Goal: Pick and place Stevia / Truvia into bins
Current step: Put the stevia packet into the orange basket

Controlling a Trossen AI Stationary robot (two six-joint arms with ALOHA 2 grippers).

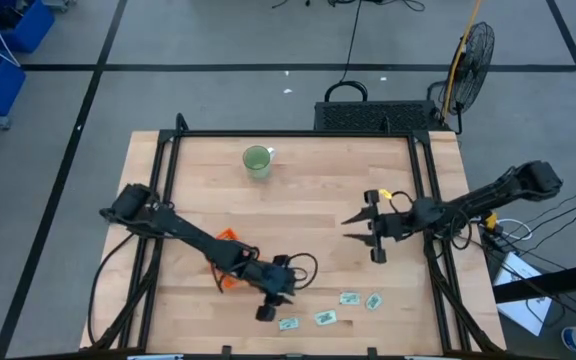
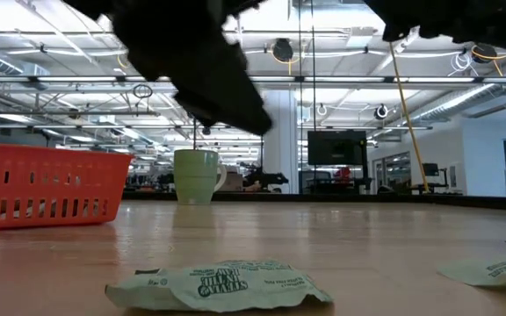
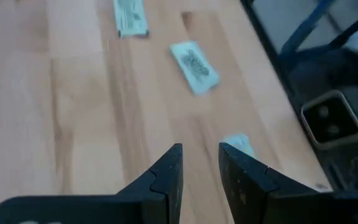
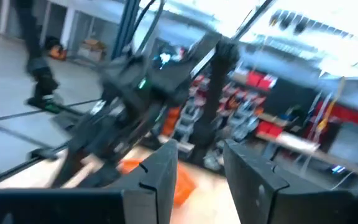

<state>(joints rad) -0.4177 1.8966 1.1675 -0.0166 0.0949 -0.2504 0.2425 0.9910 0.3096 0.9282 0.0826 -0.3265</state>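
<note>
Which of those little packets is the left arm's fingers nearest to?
Find the orange tray under the left arm, then follow that arm to its gripper. The sachet beside it is the leftmost of four along the table's near edge.

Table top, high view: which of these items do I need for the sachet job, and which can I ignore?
Job:
- Stevia sachets, four loose near the front edge
- orange tray, partly under the left arm
- left gripper, beside the sachets, slightly open

Ignore:
- green cup
- fan beyond the table
- right gripper, waiting, open
</note>
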